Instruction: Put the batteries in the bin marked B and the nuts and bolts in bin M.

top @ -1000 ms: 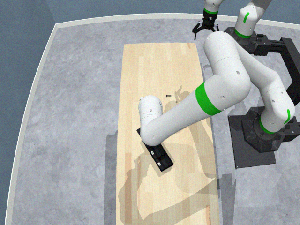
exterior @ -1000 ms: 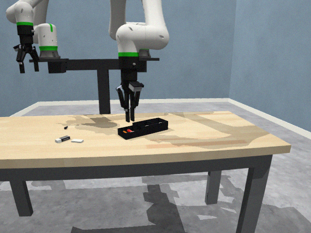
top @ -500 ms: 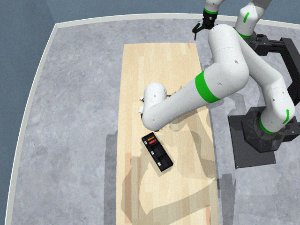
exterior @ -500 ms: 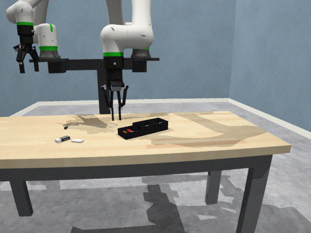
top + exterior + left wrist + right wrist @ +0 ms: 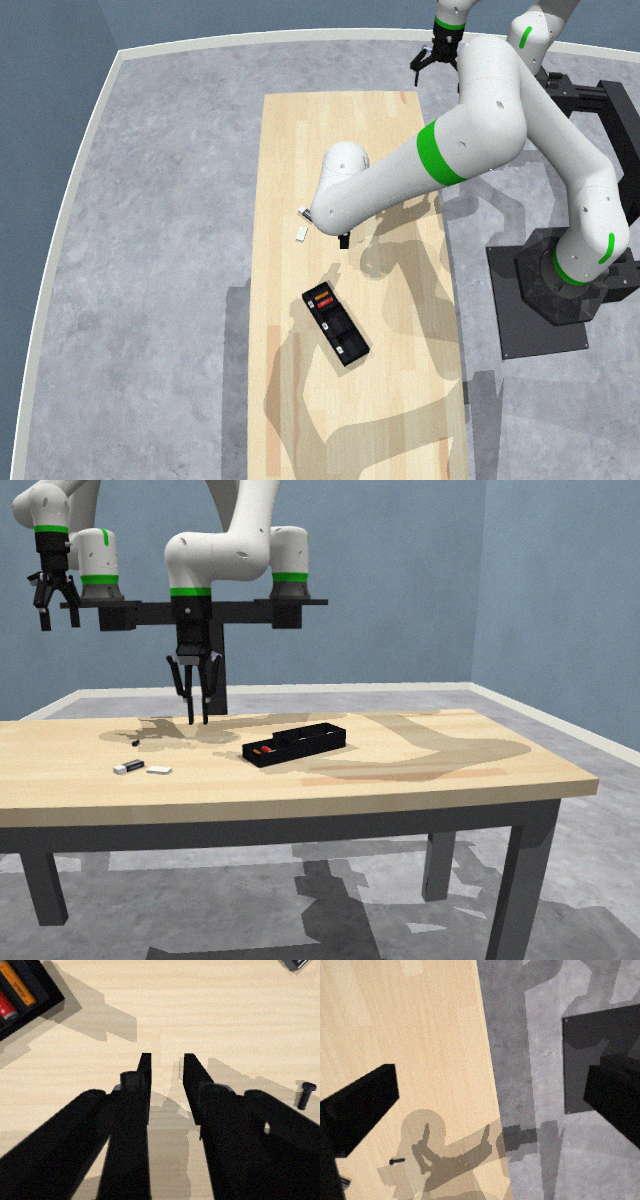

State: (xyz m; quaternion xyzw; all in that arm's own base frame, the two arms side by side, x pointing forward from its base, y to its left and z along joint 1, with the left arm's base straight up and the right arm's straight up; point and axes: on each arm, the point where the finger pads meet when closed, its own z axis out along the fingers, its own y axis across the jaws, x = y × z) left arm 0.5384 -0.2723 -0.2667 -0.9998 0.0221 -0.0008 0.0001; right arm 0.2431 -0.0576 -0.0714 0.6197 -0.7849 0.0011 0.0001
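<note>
Black bolt point(image 5: 135, 742) point(image 5: 305, 1096) point(image 5: 396, 1161) lies lower than the left hand point(image 5: 344, 241) point(image 5: 198, 722) point(image 5: 167, 1068), off to one side.

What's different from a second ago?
The left gripper moved away from the bins, toward the side of the table where the bolt lies. No visible pickup or release; it's empty, fingers slightly apart. Bins, bolt and right gripper look unchanged.
</note>
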